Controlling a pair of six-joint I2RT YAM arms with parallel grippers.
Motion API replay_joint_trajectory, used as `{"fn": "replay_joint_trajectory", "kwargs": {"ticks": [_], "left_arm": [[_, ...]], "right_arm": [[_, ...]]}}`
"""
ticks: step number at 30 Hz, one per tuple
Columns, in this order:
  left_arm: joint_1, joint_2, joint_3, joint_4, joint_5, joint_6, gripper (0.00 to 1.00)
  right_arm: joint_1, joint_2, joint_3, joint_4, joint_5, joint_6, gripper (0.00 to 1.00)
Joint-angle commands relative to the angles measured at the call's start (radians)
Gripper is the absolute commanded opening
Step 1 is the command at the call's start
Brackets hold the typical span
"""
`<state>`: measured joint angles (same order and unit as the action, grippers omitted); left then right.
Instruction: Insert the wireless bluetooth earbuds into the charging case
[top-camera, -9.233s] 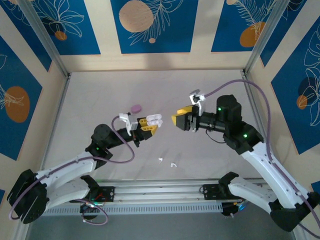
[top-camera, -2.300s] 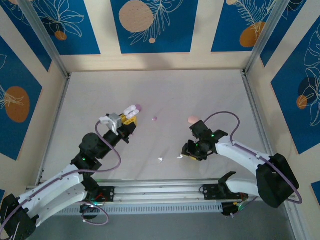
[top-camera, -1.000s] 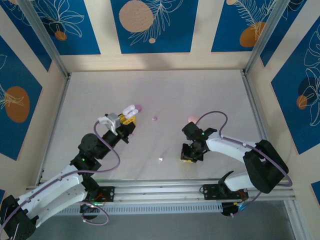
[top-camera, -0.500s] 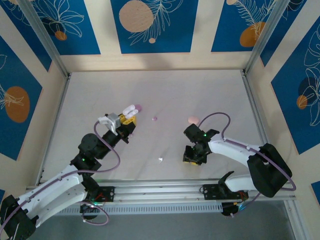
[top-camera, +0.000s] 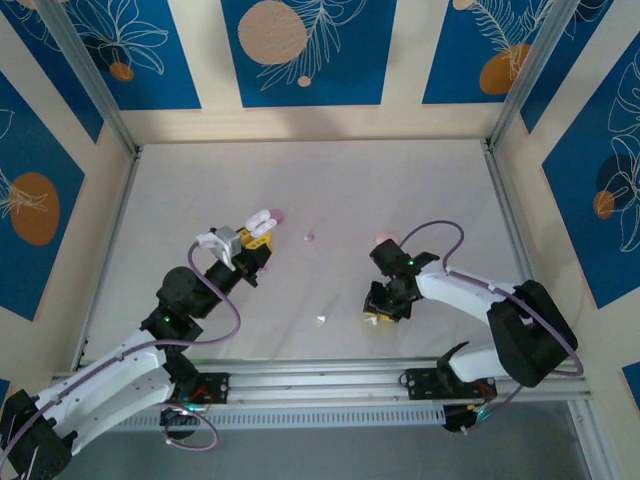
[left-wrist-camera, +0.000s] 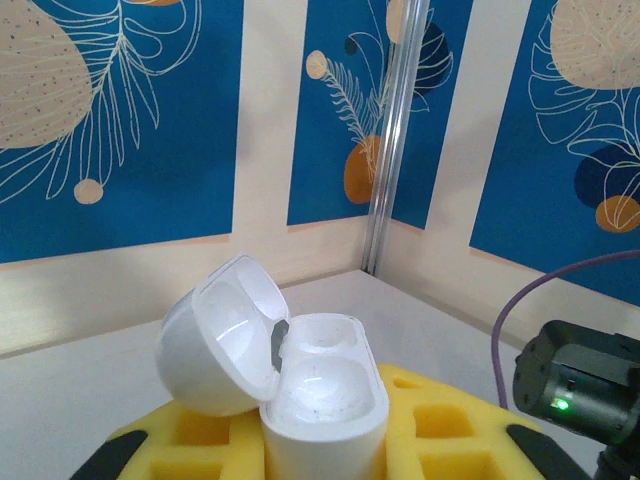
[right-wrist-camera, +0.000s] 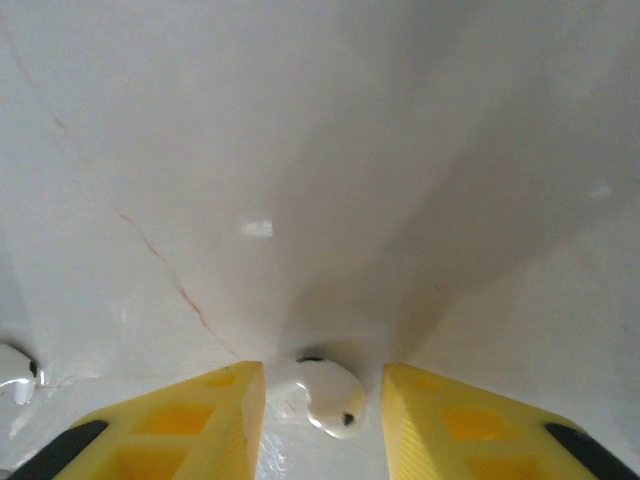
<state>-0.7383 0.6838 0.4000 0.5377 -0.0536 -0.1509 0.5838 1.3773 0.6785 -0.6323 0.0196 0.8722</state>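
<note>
Pickup step: right claw parted, straddling white earbud on desk; left claw clamps case, lid up. Next, probably: pinch earbud, carry to case.

Bright even light, soft shadows, glare on table

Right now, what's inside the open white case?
The case shows two white wells, both apparently empty. Its near rim covers their deepest parts. The raised lid shows a bare hollow.
</note>
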Motion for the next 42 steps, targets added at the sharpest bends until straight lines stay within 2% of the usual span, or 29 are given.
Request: {"fn": "replay_joint_trajectory", "kwargs": {"ticks": [1,11,16,19,25,31,42], "left_arm": [[-0.008,-0.004,0.01,0.027,0.007,-0.012,0.2],[-0.008,-0.015,0.011,0.016,0.006,-0.013,0.2],[-0.008,-0.019,0.011,0.007,0.003,-0.009,0.2],[-0.008,-0.009,0.005,0.021,0.003,-0.002,0.2],[-0.008,0.003,0.005,0.027,0.01,0.007,0.2],[-0.008,0.0,0.002,0.026,0.011,0.011,0.2],[-0.009,-0.017,0.0,0.011,0.0,0.012,0.2]], "right_arm": [[-0.004,0.049,0.054,0.027,-0.04,-0.054,0.33],[0.028,0.18,0.18,0.013,-0.074,-0.208,0.31],[0.056,0.081,0.212,-0.168,0.126,-0.059,0.39],[0.054,-0.005,0.142,-0.173,0.093,0.049,0.52],[0.054,-0.098,0.01,-0.092,-0.018,0.178,0.57],[0.055,-0.051,-0.027,0.005,-0.081,0.205,0.56],[0.057,0.027,0.026,0.019,-0.029,0.154,0.5]]}}
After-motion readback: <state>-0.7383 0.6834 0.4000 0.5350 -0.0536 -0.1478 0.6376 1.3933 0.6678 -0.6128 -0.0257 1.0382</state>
